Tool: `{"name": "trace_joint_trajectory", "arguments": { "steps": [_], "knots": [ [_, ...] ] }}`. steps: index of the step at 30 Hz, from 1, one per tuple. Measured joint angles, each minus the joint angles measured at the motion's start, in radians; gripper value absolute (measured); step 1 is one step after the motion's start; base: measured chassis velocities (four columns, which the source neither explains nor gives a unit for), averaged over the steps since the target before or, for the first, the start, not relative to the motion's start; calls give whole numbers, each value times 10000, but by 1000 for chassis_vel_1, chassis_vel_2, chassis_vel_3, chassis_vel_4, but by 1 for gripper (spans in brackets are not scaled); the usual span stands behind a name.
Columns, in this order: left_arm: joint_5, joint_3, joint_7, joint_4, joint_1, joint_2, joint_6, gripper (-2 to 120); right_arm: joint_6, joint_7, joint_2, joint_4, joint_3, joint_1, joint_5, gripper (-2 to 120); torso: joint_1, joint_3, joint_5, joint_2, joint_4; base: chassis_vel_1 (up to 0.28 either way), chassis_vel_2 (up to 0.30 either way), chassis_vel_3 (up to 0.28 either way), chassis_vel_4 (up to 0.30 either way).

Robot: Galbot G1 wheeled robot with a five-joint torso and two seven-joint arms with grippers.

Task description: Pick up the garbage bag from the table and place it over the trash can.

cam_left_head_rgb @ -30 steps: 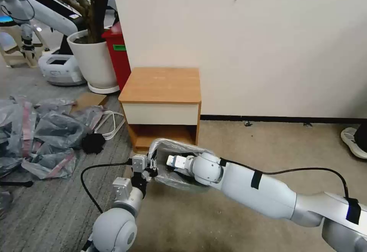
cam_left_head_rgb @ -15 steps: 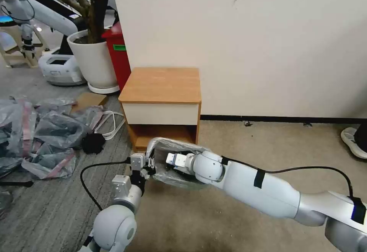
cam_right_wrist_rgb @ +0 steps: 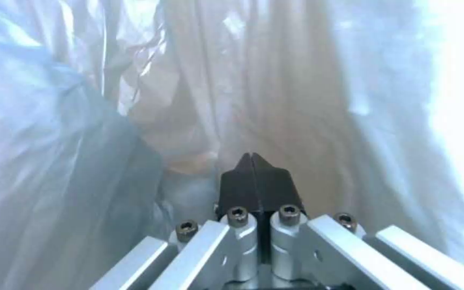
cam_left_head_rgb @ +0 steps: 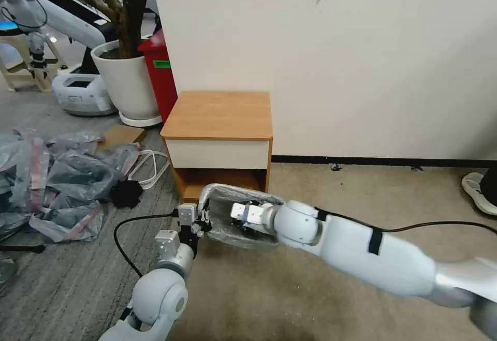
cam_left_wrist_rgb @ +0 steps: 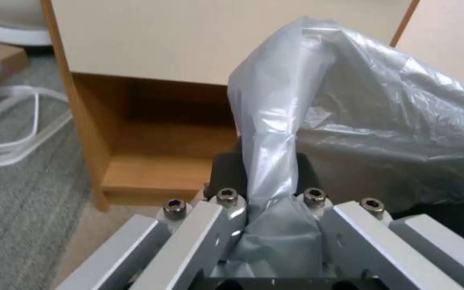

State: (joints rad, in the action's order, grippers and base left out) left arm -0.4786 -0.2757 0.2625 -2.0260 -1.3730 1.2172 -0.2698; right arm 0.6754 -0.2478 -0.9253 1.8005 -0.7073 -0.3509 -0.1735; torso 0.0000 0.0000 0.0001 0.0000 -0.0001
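Note:
The garbage bag point(cam_left_head_rgb: 235, 216), thin grey translucent plastic, hangs open low over the carpet in front of the table point(cam_left_head_rgb: 217, 116). My left gripper point(cam_left_head_rgb: 202, 222) is shut on a bunched strip of the bag's edge, seen pinched between the fingers point(cam_left_wrist_rgb: 226, 201) in the left wrist view, where the garbage bag point(cam_left_wrist_rgb: 350, 100) billows beyond. My right gripper point(cam_left_head_rgb: 234, 216) reaches inside the bag. In the right wrist view my right gripper point(cam_right_wrist_rgb: 252, 161) has its black pads pressed together with nothing between them, bag film point(cam_right_wrist_rgb: 108, 100) all around. The trash can is hidden.
A heap of grey-and-pink bags point(cam_left_head_rgb: 57, 175) lies on the floor at left, with a white cable point(cam_left_head_rgb: 150, 167) beside the nightstand. A white plant pot point(cam_left_head_rgb: 127, 79) and a red bin point(cam_left_head_rgb: 160, 72) stand behind. A shoe point(cam_left_head_rgb: 479, 191) is at far right.
Both arms have shifted slightly away from me toward the nightstand, carrying the bag along. The right arm now reaches in from farther right. The left gripper's hold is unchanged.

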Motion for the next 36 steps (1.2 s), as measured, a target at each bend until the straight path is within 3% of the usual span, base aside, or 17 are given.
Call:
{"name": "trace_joint_trajectory", "arguments": {
  "steps": [4, 7, 9, 12, 13, 14, 16, 17, 18, 19, 20, 21, 24, 25, 29, 34, 36],
  "knots": [
    [-635, 98, 263, 131, 164, -15, -126, 6, -167, 5, 892, 756, 415, -16, -314, 0, 0, 0, 0, 0, 1, 0, 0, 0, 0],
    [-1567, 196, 614, 171, 338, -42, -412, 6, -407, -27, 2223, 1919, 1774, -644, -1003, 0, 0, 0, -1, 0, -2, 0, 0, 0, 0],
    [-1789, 198, 675, 176, 364, -50, -479, 6, -472, -42, 2476, 2196, 2401, -988, -1135, 0, 0, 0, -1, 1, -2, 0, 0, 0, 0],
    [-2748, 239, 1011, 128, 398, -66, -816, 6, -814, -2, 3080, 2995, 5054, -2678, -1508, 0, 0, 0, 1, 0, -1, 0, 0, 0, 0],
    [-3001, 264, 1115, 68, 372, -66, -894, 6, -968, 184, 3172, 3119, 5698, -3124, -1576, 0, 0, 0, 2, 1, -1, 0, 0, 0, 0],
    [-3001, 264, 1115, 68, 372, -66, -894, 6, -968, 184, 3172, 3119, 5698, -3124, -1576, 0, 0, 0, 2, 1, -1, 0, 0, 0, 0],
    [-3934, 307, 1500, -139, 291, -54, -1204, 6, -1454, 1363, 3289, 3484, 7660, -4409, -2073, 0, -1, -1, -1, 1, -2, 0, 0, 0, 0],
    [-3934, 307, 1500, -139, 291, -54, -1204, 6, -1454, 1363, 3289, 3484, 7660, -4409, -2073, 0, -1, -1, -1, 1, -2, 0, 0, 0, 0],
    [-4390, 326, 1698, -209, 243, -31, -1281, 6, -1562, 1810, 3166, 3662, 8572, -5039, -2345, 0, -1, -1, 0, 2, -1, 0, 0, 0, 0],
    [-4466, 328, 1729, -220, 232, -28, -1287, 6, -1589, 1925, 3129, 3706, 8771, -5181, -2416, 0, -1, -1, 1, 2, -2, 0, 0, 0, 0],
    [-5137, 369, 2055, -336, 99, 13, -1436, 6, -1826, 2838, 2683, 3982, 10017, -6162, -2830, 0, -1, -1, -2, 2, 0, 0, 0, 0, 0],
    [-5137, 369, 2055, -336, 99, 13, -1436, 6, -1826, 2838, 2683, 3982, 10017, -6162, -2830, 0, -1, -1, -2, 2, 0, 0, 0, 0, 0],
    [-5389, 480, 2305, -371, -107, 103, -1504, 6, -2499, 3737, 1461, 4308, 11456, -7640, -3097, 0, -1, -1, 2, 2, -1, 0, 0, 0, 0],
    [-5389, 480, 2305, -371, -107, 103, -1504, 6, -2499, 3737, 1461, 4308, 11456, -7640, -3097, 0, -1, -1, 2, 2, -1, 0, 0, 0, 0],
    [-5162, 598, 2445, -209, -341, 217, -1481, 6, -3967, 4285, -48, 4632, 12258, -9272, -2800, 17, -1, -1, -3, 2, -1, 0, 0, 0, 0],
    [-4890, 522, 2416, -136, -599, 243, -1444, 6, -4334, 4333, -624, 4813, 12379, -9909, -2581, 30, -1, -1, -2, 2, -1, 0, 0, 0, 0],
    [-4599, 349, 2254, -79, -872, 232, -1367, 6, -4461, 4336, -963, 4844, 12384, -10118, -2442, 41, -1, -1, -3, 1, 1, 0, 0, 0, 0]
  ]
}}
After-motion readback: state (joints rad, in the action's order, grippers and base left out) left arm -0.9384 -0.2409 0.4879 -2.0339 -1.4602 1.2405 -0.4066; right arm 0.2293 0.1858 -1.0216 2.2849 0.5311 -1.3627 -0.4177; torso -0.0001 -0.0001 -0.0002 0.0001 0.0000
